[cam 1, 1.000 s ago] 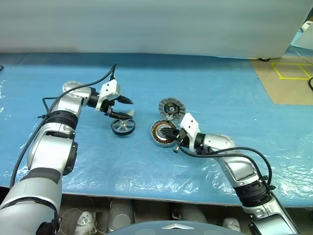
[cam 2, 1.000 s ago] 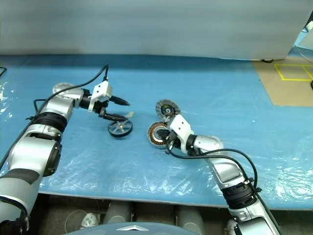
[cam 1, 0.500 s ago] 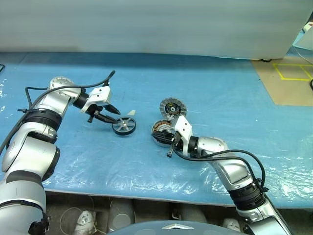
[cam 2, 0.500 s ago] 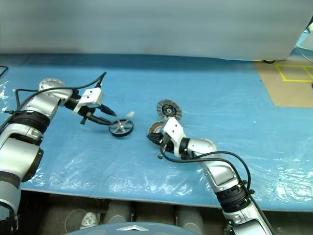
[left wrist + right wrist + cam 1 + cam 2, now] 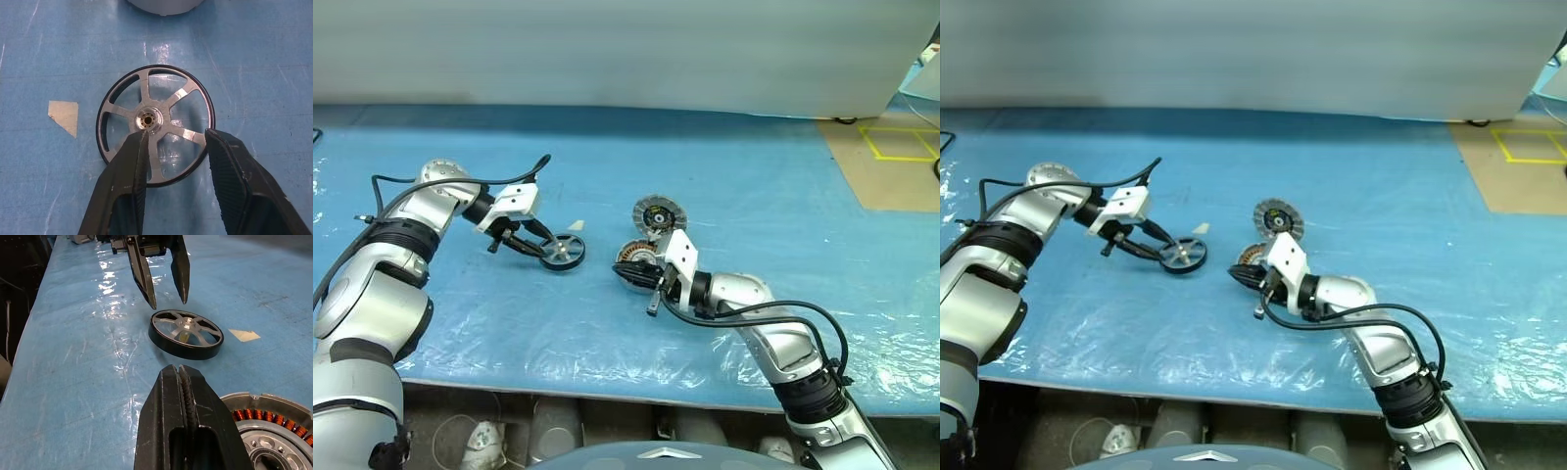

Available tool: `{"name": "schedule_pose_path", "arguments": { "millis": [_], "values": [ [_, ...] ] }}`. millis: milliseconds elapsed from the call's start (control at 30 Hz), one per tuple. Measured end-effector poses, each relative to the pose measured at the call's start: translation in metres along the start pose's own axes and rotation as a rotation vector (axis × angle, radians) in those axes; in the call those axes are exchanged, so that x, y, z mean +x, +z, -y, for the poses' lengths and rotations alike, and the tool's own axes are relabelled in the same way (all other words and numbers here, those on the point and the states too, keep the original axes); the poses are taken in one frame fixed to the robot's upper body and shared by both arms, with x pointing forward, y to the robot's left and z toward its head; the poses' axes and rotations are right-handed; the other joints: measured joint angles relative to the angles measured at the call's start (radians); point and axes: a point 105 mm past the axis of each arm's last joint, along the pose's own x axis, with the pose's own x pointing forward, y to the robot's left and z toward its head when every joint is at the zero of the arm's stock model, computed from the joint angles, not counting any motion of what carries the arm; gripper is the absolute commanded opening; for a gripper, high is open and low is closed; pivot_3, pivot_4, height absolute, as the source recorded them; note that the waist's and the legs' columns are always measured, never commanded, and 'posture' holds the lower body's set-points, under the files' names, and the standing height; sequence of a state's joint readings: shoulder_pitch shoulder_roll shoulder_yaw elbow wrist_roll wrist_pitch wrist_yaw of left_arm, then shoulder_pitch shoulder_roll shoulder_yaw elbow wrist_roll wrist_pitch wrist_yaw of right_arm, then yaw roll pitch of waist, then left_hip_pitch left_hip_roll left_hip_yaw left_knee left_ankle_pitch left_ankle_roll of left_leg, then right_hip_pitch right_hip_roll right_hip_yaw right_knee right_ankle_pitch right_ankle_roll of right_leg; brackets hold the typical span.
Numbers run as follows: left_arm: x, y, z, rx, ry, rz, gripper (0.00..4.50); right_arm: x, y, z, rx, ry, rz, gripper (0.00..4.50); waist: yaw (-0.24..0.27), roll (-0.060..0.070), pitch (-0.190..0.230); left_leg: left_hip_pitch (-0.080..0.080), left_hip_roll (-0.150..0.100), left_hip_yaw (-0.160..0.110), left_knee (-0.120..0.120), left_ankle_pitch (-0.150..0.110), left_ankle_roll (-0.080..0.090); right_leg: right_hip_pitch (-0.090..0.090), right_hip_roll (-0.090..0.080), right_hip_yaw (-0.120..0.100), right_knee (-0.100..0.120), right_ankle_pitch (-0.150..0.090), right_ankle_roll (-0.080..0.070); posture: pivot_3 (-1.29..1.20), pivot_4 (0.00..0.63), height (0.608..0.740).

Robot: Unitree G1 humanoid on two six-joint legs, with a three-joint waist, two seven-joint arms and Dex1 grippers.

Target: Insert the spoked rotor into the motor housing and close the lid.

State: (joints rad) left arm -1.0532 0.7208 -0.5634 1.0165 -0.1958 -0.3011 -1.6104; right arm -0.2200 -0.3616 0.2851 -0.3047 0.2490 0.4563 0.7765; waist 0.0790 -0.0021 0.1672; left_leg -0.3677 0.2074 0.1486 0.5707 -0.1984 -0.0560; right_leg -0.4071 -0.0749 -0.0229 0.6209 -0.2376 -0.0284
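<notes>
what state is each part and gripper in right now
spoked rotor: flat on the table, not gripped
motor housing: open, windings showing, no rotor inside
lid: off the housing, on the table beyond it
left gripper: open, over the rotor
right gripper: shut, holding nothing

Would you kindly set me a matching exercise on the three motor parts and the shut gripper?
Things:
1. black-rimmed, silver-spoked rotor wheel
2. silver housing cup with copper windings
3. ribbed silver lid disc with dark centre
4. right gripper

States:
A. farthest from the robot
B. fingers shut, empty
C. under the open left gripper
D. beside the shut gripper

Pairs: 1-C, 2-D, 3-A, 4-B
</notes>
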Motion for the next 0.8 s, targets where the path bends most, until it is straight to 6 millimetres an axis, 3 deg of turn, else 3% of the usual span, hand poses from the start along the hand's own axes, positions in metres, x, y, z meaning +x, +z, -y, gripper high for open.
{"name": "schedule_pose_path", "arguments": {
  "millis": [800],
  "values": [
    [0.022,-0.006,-0.014,-0.047,0.051,-0.050,1.93,-0.007,-0.004,0.000,0.025,-0.094,-0.001,0.00,0.004,-0.002,0.001,0.002,0.000,-0.001,0.000,0.000,0.000,0.002,0.000,0.000,0.000,0.000,0.001,0.00,0.150,0.740]
  ]
}}
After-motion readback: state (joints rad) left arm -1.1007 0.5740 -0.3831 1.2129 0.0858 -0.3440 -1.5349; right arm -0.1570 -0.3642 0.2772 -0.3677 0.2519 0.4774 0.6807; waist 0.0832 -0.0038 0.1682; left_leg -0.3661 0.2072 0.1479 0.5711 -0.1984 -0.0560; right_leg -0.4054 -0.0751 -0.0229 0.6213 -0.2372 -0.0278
